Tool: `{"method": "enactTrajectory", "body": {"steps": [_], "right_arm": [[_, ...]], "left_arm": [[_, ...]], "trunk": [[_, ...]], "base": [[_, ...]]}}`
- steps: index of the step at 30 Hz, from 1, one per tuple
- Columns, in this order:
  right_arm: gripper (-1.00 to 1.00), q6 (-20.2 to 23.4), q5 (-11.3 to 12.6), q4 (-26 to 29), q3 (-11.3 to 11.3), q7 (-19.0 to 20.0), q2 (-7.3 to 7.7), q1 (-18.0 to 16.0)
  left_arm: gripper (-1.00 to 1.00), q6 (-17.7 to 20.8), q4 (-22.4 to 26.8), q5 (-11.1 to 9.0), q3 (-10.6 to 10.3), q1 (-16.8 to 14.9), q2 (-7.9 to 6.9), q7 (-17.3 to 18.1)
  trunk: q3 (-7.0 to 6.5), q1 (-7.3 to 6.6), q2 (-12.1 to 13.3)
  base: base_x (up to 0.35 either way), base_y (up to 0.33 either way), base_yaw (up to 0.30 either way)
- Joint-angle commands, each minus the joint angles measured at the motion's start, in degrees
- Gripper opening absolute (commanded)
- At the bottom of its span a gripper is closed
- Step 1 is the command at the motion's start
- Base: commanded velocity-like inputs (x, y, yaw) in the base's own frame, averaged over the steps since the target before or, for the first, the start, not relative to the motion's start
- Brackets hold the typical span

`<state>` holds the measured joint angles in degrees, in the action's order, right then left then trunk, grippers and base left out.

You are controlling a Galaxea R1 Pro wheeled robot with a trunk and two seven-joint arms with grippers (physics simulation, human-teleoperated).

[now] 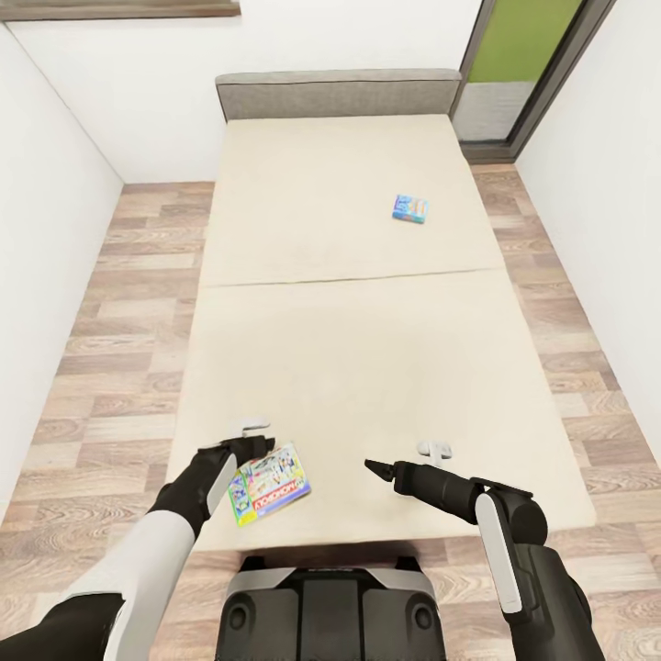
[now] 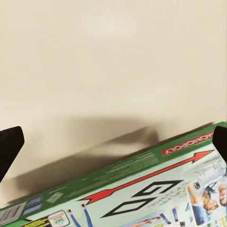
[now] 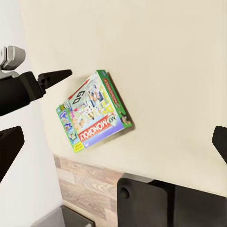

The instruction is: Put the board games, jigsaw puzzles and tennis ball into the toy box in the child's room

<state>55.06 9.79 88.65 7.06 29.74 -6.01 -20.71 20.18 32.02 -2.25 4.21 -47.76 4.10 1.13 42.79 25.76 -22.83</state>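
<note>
While the green-edged, cartoon-printed board game box (image 1: 269, 484) lies flat at the near left corner of the beige two-part mattress of the bed (image 1: 349, 367), the left gripper (image 1: 250, 439) sits at its far left edge with fingers spread; the left wrist view shows the dark fingertips (image 2: 9, 146) either side of the box edge, not yet clamped. So the step in hand seems to be picking up this first game. Next it needs the fingers closed across the thin edge. The right gripper (image 1: 404, 459) hangs released nearby, holding nothing. A small blue board game (image 1: 410, 208) waits far right.
</note>
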Motion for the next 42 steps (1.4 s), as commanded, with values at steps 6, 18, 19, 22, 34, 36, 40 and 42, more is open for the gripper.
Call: {"method": "enactTrajectory", "body": {"steps": [6,18,19,22,34,36,40,42], "right_arm": [[1.00,0.40,0.14,0.03,0.15,0.21,-0.06,-0.04],[1.00,0.40,0.06,0.03,0.17,0.23,-0.06,-0.04],[1.00,0.40,0.06,0.03,0.17,0.23,-0.06,-0.04],[1.00,0.40,0.06,0.03,0.20,0.23,-0.06,-0.04],[1.00,0.40,0.06,0.03,0.20,0.23,-0.06,-0.04],[1.00,0.40,0.06,0.03,0.22,0.23,-0.06,-0.04],[1.00,0.40,0.06,0.03,0.20,0.23,-0.06,-0.04],[1.00,0.40,0.06,0.03,0.22,0.23,-0.06,-0.04]], "left_arm": [[1.00,0.76,1.36,-0.37,0.41,-0.05,0.07,-0.13],[1.00,0.74,1.64,-3.09,0.41,-0.05,0.12,-0.16],[1.00,0.72,1.64,-3.11,0.41,-0.05,0.12,-0.14],[1.00,0.67,1.67,-3.17,0.38,-0.05,0.12,-0.08],[1.00,0.71,4.44,-3.27,0.65,-0.05,0.04,-0.18],[1.00,0.72,4.66,-3.28,0.95,-0.05,0.04,-0.22],[1.00,0.66,4.87,-3.29,1.26,-0.05,0.03,-0.24],[1.00,0.54,4.97,-3.29,1.48,-0.05,0.03,-0.24]], "trunk": [[0.63,0.03,-0.09],[1.75,0.03,-0.09],[1.84,0.03,-0.09],[2.12,0.03,-0.09],[3.24,0.03,-0.09],[3.43,0.03,-0.09],[3.80,0.03,-0.09],[3.99,0.03,-0.09]], "base": [[0.000,0.000,0.000],[0.000,0.000,0.000],[0.000,0.000,0.000],[0.000,0.000,0.000],[0.000,0.000,0.000],[0.000,0.000,0.000],[0.000,0.000,0.000],[0.000,0.000,0.000]]}}
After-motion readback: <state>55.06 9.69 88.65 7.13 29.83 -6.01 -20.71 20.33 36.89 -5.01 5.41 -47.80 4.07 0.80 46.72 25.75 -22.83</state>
